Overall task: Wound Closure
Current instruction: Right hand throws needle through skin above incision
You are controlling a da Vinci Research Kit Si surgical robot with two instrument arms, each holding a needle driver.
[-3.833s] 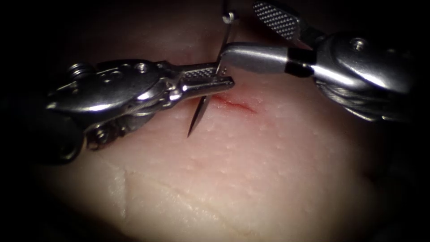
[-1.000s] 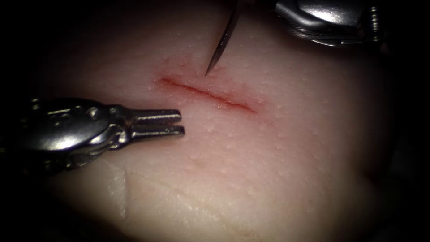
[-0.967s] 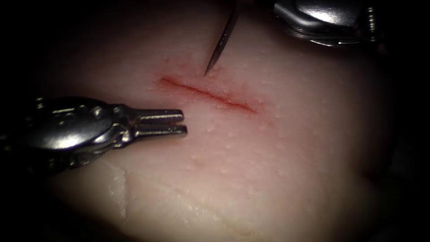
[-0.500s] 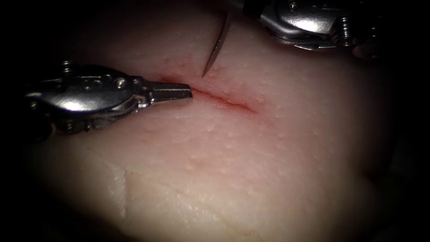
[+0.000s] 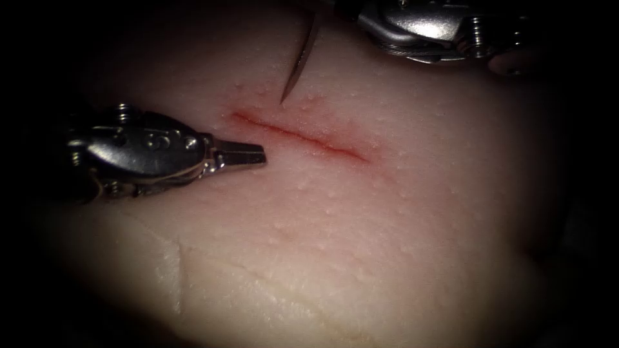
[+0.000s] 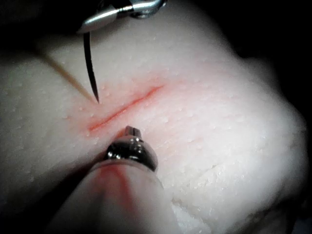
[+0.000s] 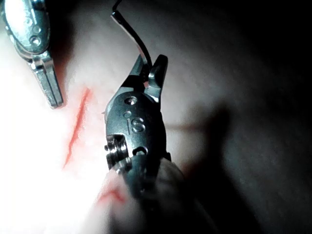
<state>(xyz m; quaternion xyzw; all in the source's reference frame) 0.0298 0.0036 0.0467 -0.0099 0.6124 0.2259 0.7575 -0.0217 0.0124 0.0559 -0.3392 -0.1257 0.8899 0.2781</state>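
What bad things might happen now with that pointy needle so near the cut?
1. The right end effector grips the needle far from its tip, which hangs free above the tissue just beyond the cut; it might twist in that grip.
2. The left end effector, shut and empty, lies beside the cut's left end; the tip could bump it.

Centre lit, edges black; glare on tissue [image 7: 29, 161], focus perhaps soft.
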